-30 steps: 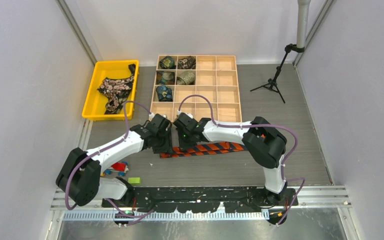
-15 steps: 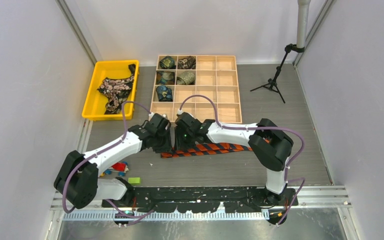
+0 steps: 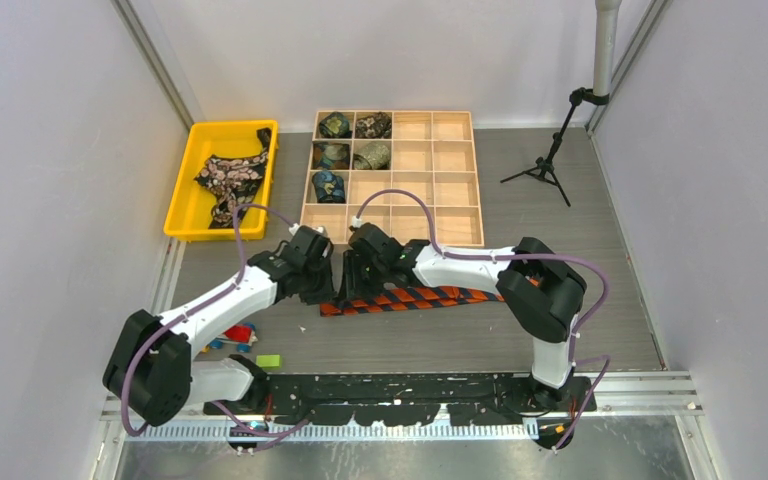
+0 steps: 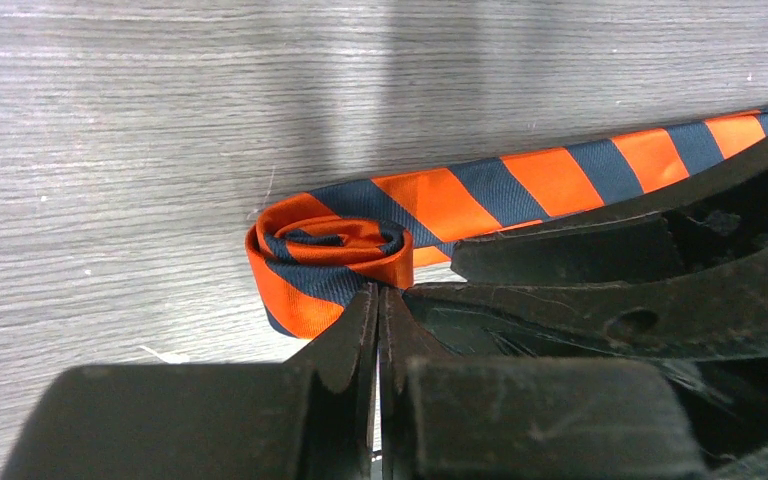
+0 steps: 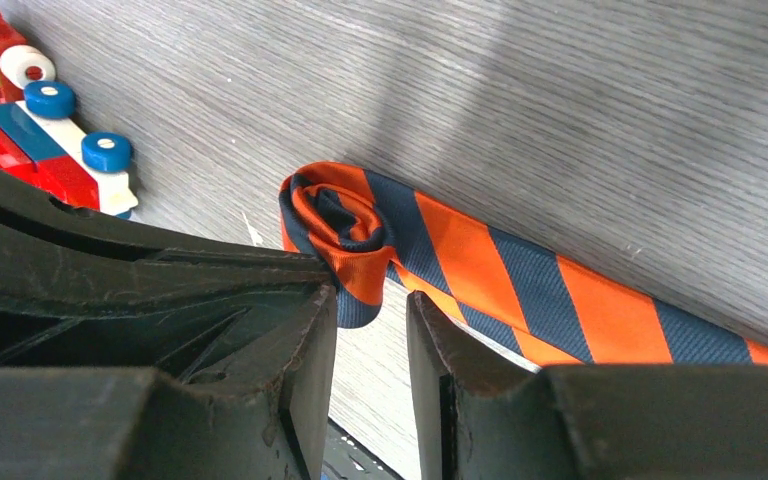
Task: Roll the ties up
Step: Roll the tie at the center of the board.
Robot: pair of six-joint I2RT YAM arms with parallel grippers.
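Though small — neat coil, orange-navy tie (image 4: 480, 190)

I read the striped tie (image 4: 520, 180) as woven cloth: fine diagonal rib, low sheen, soft folded edges at the rolled end. The table (image 4: 110, 150) beneath it is a grey wood-grain surface, matt, with a faint linear texture. The left gripper (image 4: 378, 305) and right gripper (image 5: 372, 310) have black matt fingers. They look like hard plastic to me, scuffed and dusty along the edges. The toy blocks (image 5: 50, 135) are smooth, glossy plastic. From the top view I note the yellow tray (image 3: 182, 200) as smooth plastic, the compartment box (image 3: 457, 185) as pale bare wood, and the floral tie (image 3: 228, 178) as patterned cloth.
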